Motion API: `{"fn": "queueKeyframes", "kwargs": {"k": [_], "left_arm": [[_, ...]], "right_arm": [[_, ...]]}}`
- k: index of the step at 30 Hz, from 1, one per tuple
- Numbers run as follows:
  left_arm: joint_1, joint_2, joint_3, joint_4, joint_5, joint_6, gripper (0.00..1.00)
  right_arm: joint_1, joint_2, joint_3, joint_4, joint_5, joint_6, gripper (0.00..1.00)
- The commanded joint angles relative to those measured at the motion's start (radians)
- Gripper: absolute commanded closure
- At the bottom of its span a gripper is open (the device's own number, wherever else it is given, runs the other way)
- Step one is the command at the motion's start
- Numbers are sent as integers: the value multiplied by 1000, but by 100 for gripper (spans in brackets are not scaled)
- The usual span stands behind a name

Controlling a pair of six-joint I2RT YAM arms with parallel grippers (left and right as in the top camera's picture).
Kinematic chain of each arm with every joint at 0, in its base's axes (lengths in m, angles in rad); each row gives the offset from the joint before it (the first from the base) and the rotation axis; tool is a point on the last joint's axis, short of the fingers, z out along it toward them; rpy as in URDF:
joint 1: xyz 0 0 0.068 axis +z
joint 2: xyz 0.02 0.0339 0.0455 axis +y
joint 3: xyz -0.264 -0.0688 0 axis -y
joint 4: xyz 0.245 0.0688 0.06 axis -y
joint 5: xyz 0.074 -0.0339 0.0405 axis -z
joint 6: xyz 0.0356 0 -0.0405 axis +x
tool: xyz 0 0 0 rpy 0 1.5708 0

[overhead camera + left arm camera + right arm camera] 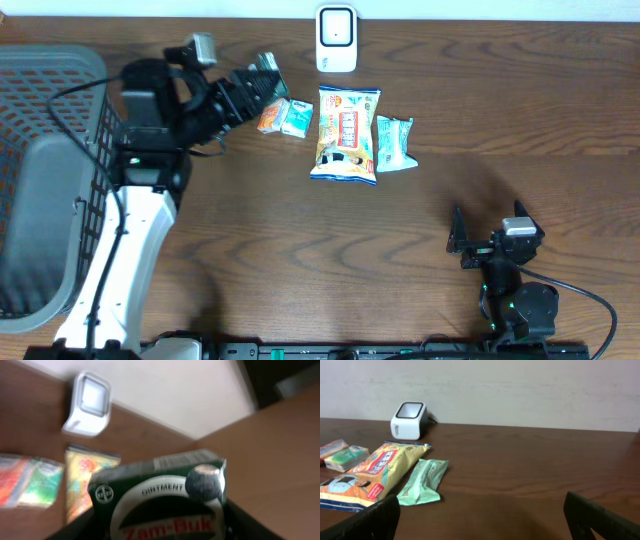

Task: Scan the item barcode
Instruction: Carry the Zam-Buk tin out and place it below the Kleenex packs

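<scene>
the green ointment box (266, 66) is held in the upper left-centre of the overhead frame, clamped between the left fingers (243, 94), which are closed partway and gripped on its lower end. in the left wrist view the box (160, 495) is seen filling the lower middle of the frame, its printed front turned toward the camera and somewhat blurred, with white lettering and a red brand name on the green. the white scanner (336, 38) is stood at the top centre of the overhead frame, at the far edge of the tabletop (500, 120), to the right of the held box and apart from it; in the left wrist view it (90, 405) is seen at the upper left. just below the box in the overhead frame, an orange packet (271, 116) and a green-and-white packet (297, 119) are laid side by side, touching. a yellow snack bag (346, 135) is laid flat at the centre, below the scanner, and a pale green packet (393, 143) is laid just beside its right edge. a grey basket (50, 58) is placed at the left edge of the frame, beside the left arm. at the lower right, well apart from all the items, the right fingers (457, 232) are spread wide with nothing held between them.
</scene>
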Motion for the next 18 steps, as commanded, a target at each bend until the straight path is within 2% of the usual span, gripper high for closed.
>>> {"fn": "queueKeyframes", "kwargs": {"k": [1, 5, 11, 18], "left_arm": [[-62, 32, 10, -71, -251, 135, 49], [-127, 84, 10, -143, -377, 194, 49], [-206, 214, 10, -166, -529, 234, 49], [-227, 361, 10, -159, -563, 234, 48]], "right_arm": [[-4, -5, -1, -5, -2, 14, 1], [-4, -5, -1, -5, -2, 14, 1], [-4, -5, -1, -5, -2, 14, 1], [-4, -5, -1, -5, -2, 14, 1]]}}
